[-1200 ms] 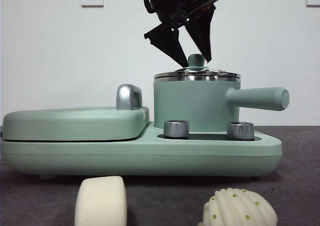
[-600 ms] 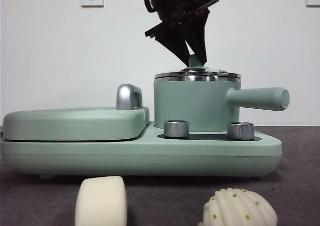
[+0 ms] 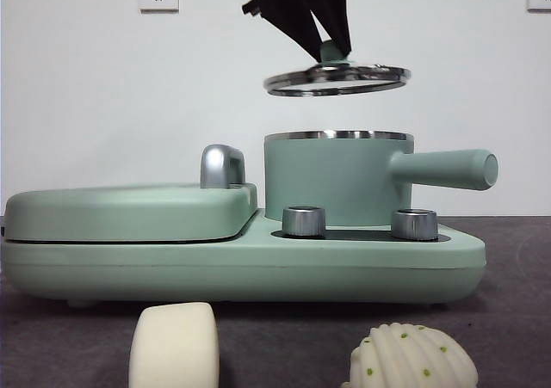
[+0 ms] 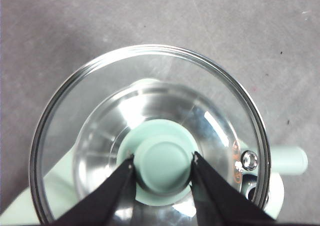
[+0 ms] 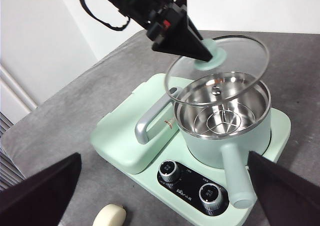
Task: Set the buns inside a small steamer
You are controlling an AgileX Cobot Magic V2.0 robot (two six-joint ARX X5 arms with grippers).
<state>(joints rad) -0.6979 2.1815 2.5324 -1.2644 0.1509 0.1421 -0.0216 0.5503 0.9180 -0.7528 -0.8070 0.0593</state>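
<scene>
Steamer [image 3: 336, 180]: sits on the right half of the green base [image 3: 241, 263], handle pointing right in the front view. Pot open; right wrist view shows a bare steel interior with a rack at the bottom, no bun inside.

Lid [image 3: 337, 79]: off the pot, hanging tilted directly above the rim with a clear gap. Left gripper [image 4: 162, 161] has both jaws clamped on the green knob [image 4: 164, 163], one either side.

Right gripper [image 5: 165, 186]: waiting back from the base, jaws spread wide, nothing between them.

Buns: block bun [image 3: 174, 345] and shell bun [image 3: 411, 358] both on the table in front of the base, well apart from each other, untouched.

Step in hand (judgement): lid removal, the opening step. Nothing loaded yet; task is early.

Next move calls for: carrying the lid sideways clear of the pot mouth and setting it down on free table, not on the buns. The right gripper is free for a first pick. Soft buns likely need a light squeeze.

Surface: dark grey matte table [image 3: 516, 319], felt-like. Griddle cover [image 3: 129, 212] closed on the left half; two steel dials below the pot.

Room: plain white wall [image 3: 86, 104], two sockets high up.
</scene>
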